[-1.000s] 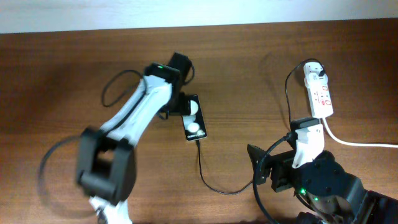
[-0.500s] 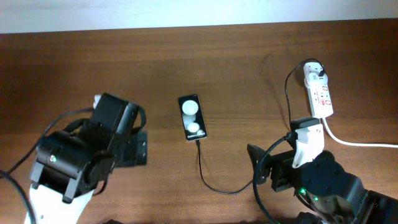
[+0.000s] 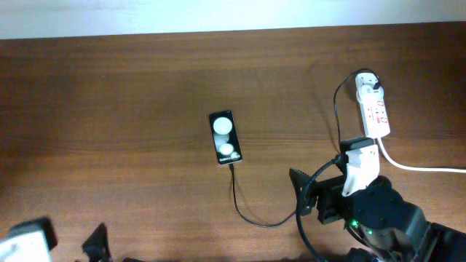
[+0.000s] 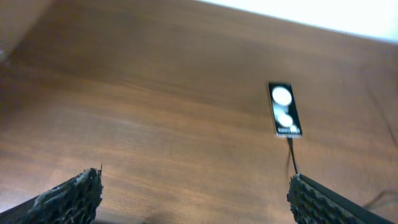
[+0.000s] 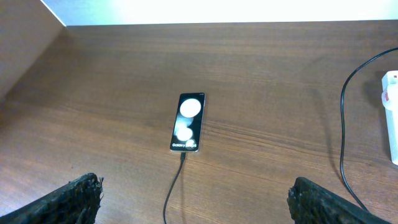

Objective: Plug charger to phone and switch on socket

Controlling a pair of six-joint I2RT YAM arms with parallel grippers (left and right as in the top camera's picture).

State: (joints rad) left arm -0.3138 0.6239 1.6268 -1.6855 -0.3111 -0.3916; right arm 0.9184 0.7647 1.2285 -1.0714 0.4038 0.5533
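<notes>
**As I watch from the console, the phone [image 3: 225, 137] lies flat at mid-table**

Overhead view. The phone is a black slab with two white circles, face up near the centre of the brown wooden table [image 3: 109, 109], its long side running 12 to 6 o'clock. The charger [image 3: 247, 211], a thin black cable, meets the phone's 6 o'clock end, curves toward 4 o'clock and passes under the right arm [image 3: 371, 211]. It then climbs toward 12 o'clock to a white adapter [image 3: 366, 78] seated in the far end of the socket [image 3: 373, 109]. The socket, a white strip with small red marks, lies at 2 o'clock; I cannot tell how its switches are set. A thick white cord [image 3: 422, 167] leaves it toward 3 o'clock. Only a sliver of the left arm [image 3: 29, 244] shows, at 7 o'clock.

Left wrist view. The left gripper [image 4: 194, 186] has its fingers spread wide with bare table between them. The phone sits well apart at 1 o'clock, its cable trailing toward 6 o'clock.

Right wrist view. The right gripper [image 5: 196, 186] is likewise spread, pinching nothing. The phone lies near 12 o'clock and the cable tip touches its near short edge. The socket's edge shows at 3 o'clock.
</notes>
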